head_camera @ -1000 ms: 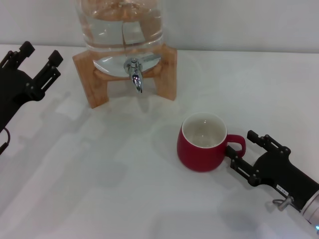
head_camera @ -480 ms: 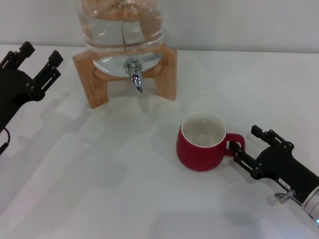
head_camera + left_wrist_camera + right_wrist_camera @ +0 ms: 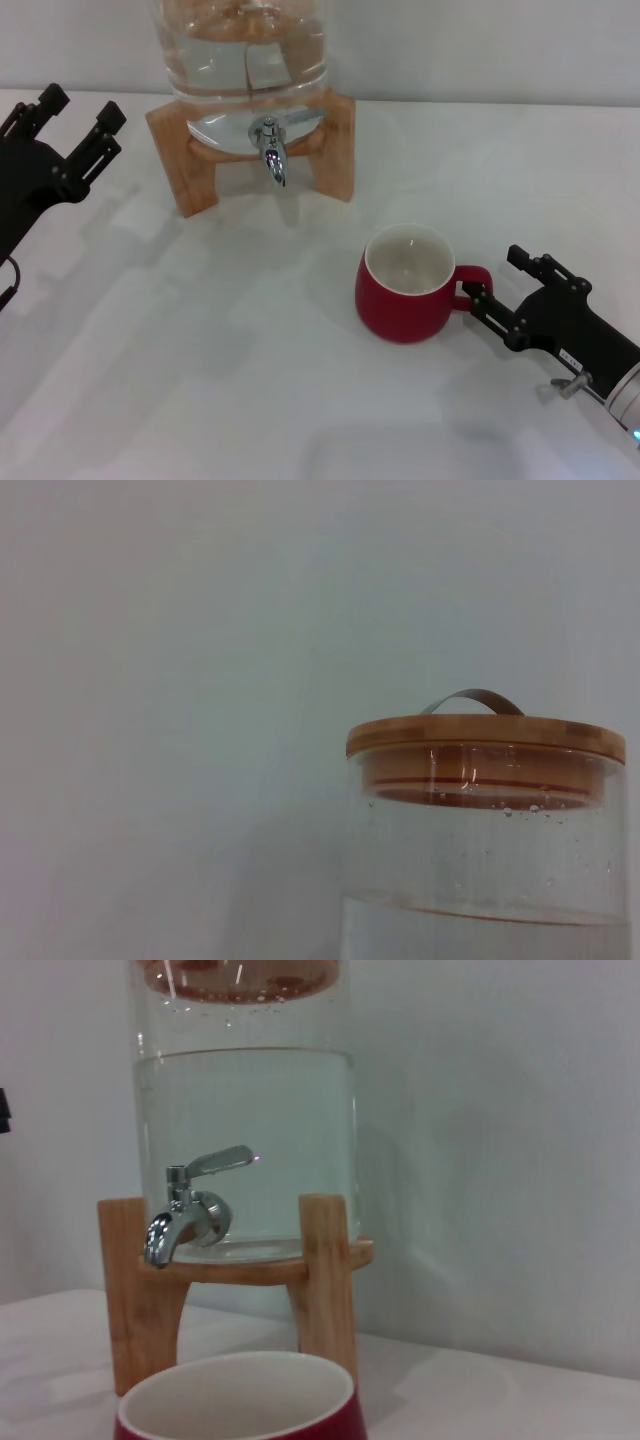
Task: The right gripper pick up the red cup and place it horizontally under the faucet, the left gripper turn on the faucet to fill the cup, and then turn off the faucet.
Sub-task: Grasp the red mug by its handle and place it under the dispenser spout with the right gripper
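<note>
The red cup (image 3: pixel 404 290) stands upright on the white table, its handle (image 3: pixel 476 285) pointing right; its cream rim also fills the bottom of the right wrist view (image 3: pixel 238 1400). My right gripper (image 3: pixel 493 273) lies low at the lower right, open, with its fingertips right at the handle and one finger's tip in the handle's opening. The chrome faucet (image 3: pixel 270 148) juts from the glass water jar at the back, its lever level (image 3: pixel 215 1163), with no water running. My left gripper (image 3: pixel 82 107) hovers open at the far left, well away from the faucet.
The glass jar (image 3: pixel 245 50) rests on a wooden stand (image 3: pixel 182 150) at the table's back, against a white wall. The left wrist view shows only the jar's wooden lid (image 3: pixel 485 735) and the water below it.
My right gripper has shifted slightly away from me along the table, beside the cup's handle. The cup has hardly moved, and the left arm has stayed still.
</note>
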Available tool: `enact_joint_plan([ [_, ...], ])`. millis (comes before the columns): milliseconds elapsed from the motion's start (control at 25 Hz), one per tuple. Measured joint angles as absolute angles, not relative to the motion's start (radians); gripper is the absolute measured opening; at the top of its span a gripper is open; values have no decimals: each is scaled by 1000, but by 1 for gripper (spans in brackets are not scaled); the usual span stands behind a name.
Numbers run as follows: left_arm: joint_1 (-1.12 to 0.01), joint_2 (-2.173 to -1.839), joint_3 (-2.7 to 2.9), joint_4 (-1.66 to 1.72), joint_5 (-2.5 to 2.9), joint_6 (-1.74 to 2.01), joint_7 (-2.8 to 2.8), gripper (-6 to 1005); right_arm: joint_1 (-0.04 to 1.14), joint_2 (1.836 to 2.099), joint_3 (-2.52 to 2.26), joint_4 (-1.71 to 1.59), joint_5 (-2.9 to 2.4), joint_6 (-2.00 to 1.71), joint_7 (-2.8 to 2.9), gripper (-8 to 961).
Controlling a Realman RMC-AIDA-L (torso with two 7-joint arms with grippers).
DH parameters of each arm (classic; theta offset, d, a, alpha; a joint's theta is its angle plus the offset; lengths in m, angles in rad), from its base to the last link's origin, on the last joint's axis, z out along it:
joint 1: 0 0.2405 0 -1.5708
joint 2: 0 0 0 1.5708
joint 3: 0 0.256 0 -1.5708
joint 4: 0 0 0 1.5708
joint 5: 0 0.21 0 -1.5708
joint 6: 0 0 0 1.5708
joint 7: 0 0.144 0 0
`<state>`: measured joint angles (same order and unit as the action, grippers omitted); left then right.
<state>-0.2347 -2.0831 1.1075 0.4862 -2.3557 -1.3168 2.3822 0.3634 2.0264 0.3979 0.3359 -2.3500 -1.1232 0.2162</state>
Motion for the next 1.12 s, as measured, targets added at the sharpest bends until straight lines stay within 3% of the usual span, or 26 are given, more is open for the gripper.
enact_joint_plan([
  [1120, -236, -2083, 1107, 486, -2356, -1320, 2382, 756, 374, 2028, 471, 336, -2350, -1072, 216, 692],
])
